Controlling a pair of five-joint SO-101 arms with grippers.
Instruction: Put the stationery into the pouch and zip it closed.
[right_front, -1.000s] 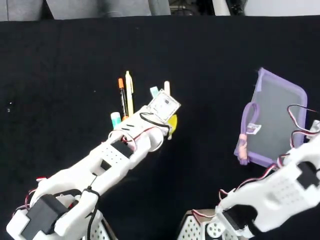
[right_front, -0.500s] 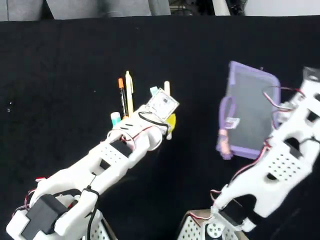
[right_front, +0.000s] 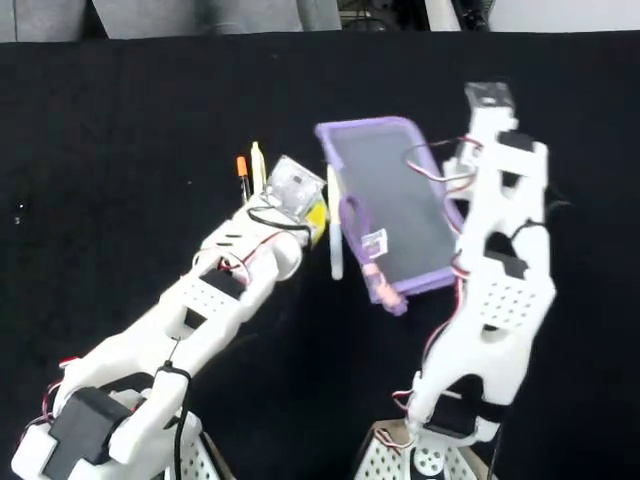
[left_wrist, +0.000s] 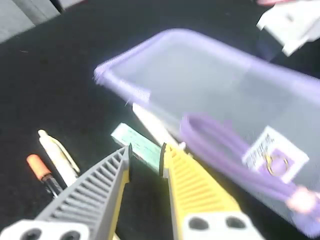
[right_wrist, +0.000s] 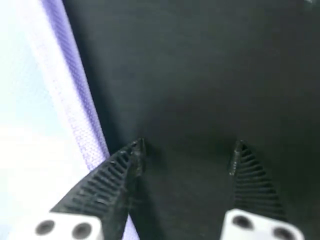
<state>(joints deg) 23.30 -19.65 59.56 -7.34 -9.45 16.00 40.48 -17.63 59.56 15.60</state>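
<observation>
High view: purple pouch (right_front: 392, 205) lies on the black table (right_front: 120, 120) between the arms, orange pen (right_front: 242, 168) and cream pen (right_front: 258, 160) outside it. Left wrist: left gripper (left_wrist: 145, 150) narrowly parted, empty, tips near a teal piece (left_wrist: 140, 145). Right wrist: right gripper (right_wrist: 189, 147) spread wide, empty, one finger beside the pouch edge.

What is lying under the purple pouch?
A cream pen lies along the pouch's left edge; both its ends are in view. Anything beneath cannot be seen.
</observation>
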